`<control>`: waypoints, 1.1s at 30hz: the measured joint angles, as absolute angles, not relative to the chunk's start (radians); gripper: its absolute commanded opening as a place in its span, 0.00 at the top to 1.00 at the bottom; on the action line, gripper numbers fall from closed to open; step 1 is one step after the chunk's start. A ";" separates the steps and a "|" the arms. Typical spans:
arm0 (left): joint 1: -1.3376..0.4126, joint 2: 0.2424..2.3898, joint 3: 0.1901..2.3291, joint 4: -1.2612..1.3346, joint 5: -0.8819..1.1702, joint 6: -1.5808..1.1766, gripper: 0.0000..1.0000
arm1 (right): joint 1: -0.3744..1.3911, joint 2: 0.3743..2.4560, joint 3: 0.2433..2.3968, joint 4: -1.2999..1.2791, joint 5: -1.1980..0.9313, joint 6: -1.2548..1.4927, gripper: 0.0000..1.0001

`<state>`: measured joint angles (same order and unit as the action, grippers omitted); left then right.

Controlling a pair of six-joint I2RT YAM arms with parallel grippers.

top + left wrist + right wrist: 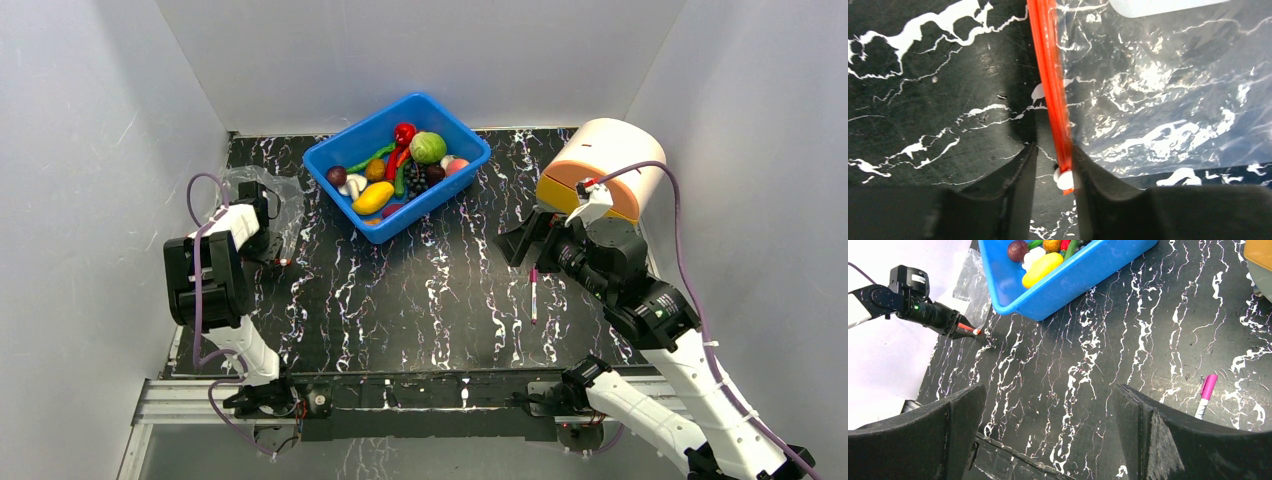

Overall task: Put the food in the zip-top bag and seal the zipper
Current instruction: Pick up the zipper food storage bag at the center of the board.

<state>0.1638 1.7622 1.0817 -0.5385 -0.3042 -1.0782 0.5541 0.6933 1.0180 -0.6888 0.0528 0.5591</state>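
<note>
The black, white-veined surface (430, 300) carries a blue tub (420, 212) toward the back middle and a clear zip-top bag (285, 205) lying flat at the left edge. A pink-capped pen (533, 293) lies right of centre, and a pale drum-shaped object (605, 165) sits in the far right corner.

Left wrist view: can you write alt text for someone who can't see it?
A red zipper with a white end runs between the black fingers of the left gripper, not yet pinched. The clear bag lies beside it on a black marbled table.

The table (450, 300) is black with white veins, the tub (425, 203) blue, the zipper (1053, 75) red-orange, the pen cap (1209, 385) pink.
</note>
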 measured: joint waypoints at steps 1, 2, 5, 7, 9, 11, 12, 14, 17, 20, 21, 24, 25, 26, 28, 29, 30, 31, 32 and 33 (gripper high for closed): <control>0.165 1.764 1.084 -0.547 -0.305 -1.078 0.84 | 0.554 0.693 1.018 -0.689 0.053 0.559 0.02; 0.165 1.766 1.086 -0.554 -0.306 -1.077 0.88 | 0.554 0.693 1.018 -0.689 0.053 0.559 0.02; 0.168 1.769 1.090 -0.564 -0.307 -1.077 0.99 | 0.554 0.693 1.018 -0.690 0.053 0.559 0.02; 0.168 1.771 1.093 -0.562 -0.304 -1.076 1.00 | 0.554 0.693 1.018 -0.692 0.053 0.559 0.02; 0.168 1.771 1.093 -0.562 -0.304 -1.075 1.00 | 0.554 0.693 1.018 -0.695 0.054 0.559 0.02; 0.168 1.771 1.093 -0.562 -0.304 -1.074 1.00 | 0.554 0.693 1.018 -0.699 0.054 0.561 0.02; 0.168 1.770 1.093 -0.562 -0.304 -1.073 1.00 | 0.554 0.693 1.018 -0.702 0.055 0.563 0.02; 0.168 1.767 1.091 -0.562 -0.303 -1.070 1.00 | 0.554 0.691 1.018 -0.707 0.056 0.567 0.02; 0.168 1.742 1.065 -0.553 -0.302 -1.066 1.00 | 0.554 0.689 1.018 -0.709 0.057 0.578 0.02; 0.168 1.703 1.026 -0.565 -0.301 -1.051 1.00 | 0.554 0.689 1.018 -0.709 0.056 0.583 0.02; 0.168 1.686 1.011 -0.576 -0.301 -1.044 1.00 | 0.554 0.689 1.018 -0.709 0.057 0.585 0.02; 0.168 1.621 0.980 -0.615 -0.301 -1.023 1.00 | 0.554 0.690 1.018 -0.710 0.056 0.591 0.02; 0.168 1.592 0.973 -0.624 -0.302 -1.013 1.00 | 0.554 0.693 1.018 -0.710 0.056 0.595 0.02; 0.168 1.559 0.966 -0.631 -0.302 -1.001 1.00 | 0.554 0.694 1.018 -0.711 0.056 0.599 0.02; 0.167 1.491 0.960 -0.649 -0.305 -0.976 1.00 | 0.554 0.697 1.018 -0.713 0.056 0.605 0.03; 0.164 1.455 0.960 -0.657 -0.308 -0.960 1.00 | 0.554 0.700 1.018 -0.714 0.056 0.607 0.03; 0.160 1.416 0.960 -0.664 -0.313 -0.942 1.00 | 0.554 0.703 1.018 -0.716 0.056 0.608 0.03; 0.155 1.377 0.960 -0.671 -0.319 -0.924 1.00 | 0.554 0.707 1.018 -0.717 0.057 0.609 0.03; 0.147 1.339 0.960 -0.679 -0.327 -0.906 1.00 | 0.554 0.710 1.018 -0.718 0.057 0.609 0.03; 0.138 1.301 0.960 -0.688 -0.336 -0.887 1.00 | 0.554 0.716 1.018 -0.721 0.059 0.609 0.03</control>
